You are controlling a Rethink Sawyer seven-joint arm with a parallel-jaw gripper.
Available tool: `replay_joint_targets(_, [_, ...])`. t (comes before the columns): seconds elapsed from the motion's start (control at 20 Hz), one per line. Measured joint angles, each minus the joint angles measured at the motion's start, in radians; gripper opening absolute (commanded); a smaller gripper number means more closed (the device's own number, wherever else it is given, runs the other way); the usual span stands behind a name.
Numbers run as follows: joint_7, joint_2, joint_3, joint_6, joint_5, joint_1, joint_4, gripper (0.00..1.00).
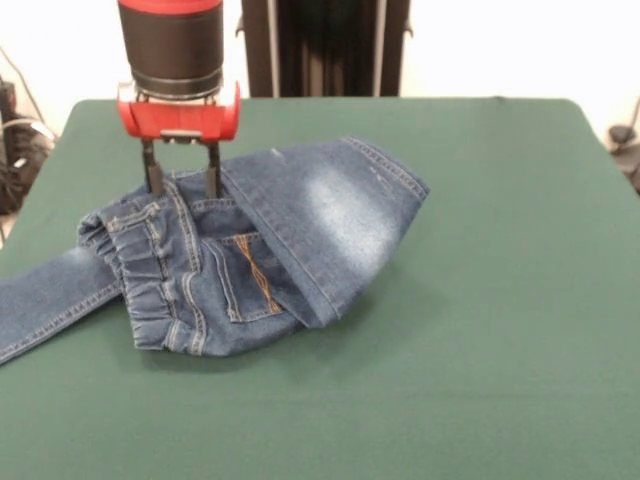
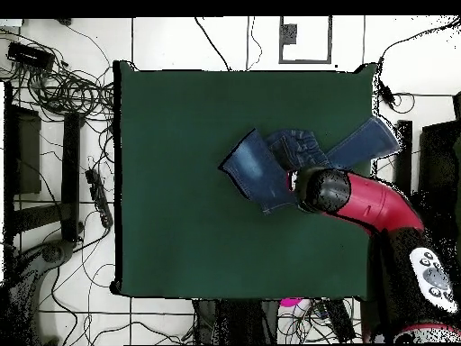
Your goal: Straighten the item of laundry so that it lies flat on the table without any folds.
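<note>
The jeans (image 1: 255,245) lie crumpled on the green desk (image 1: 480,300), left of centre in the front view. One leg is folded back over the seat, its hemmed cuff pointing right; the other leg runs off toward the left edge of the desk. The gathered waistband and an orange-stitched back pocket face the camera.

The gripper (image 1: 181,185) stands vertically at the far edge of the jeans. Its two dark fingers are parted with a gap between them, tips hovering above the denim beside the waistband; no fabric is pinched between them.

In the overhead view, the red arm (image 2: 374,203) covers the gripper completely, so finger state is readable only from the front. This view shows the jeans (image 2: 270,167) lying toward the right side of the desk (image 2: 180,225), one leg reaching the desk's right edge. Cables cover the floor to the left.
</note>
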Motion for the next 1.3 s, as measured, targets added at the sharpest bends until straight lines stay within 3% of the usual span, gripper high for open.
replay_joint_targets(0.35, [0.0, -0.026, 0.0, 0.0, 0.035, 0.001, 0.038, 1.0])
replay_joint_targets(1.3, [0.0, 0.019, 0.0, -0.084, 0.112, -0.004, 0.091, 1.0])
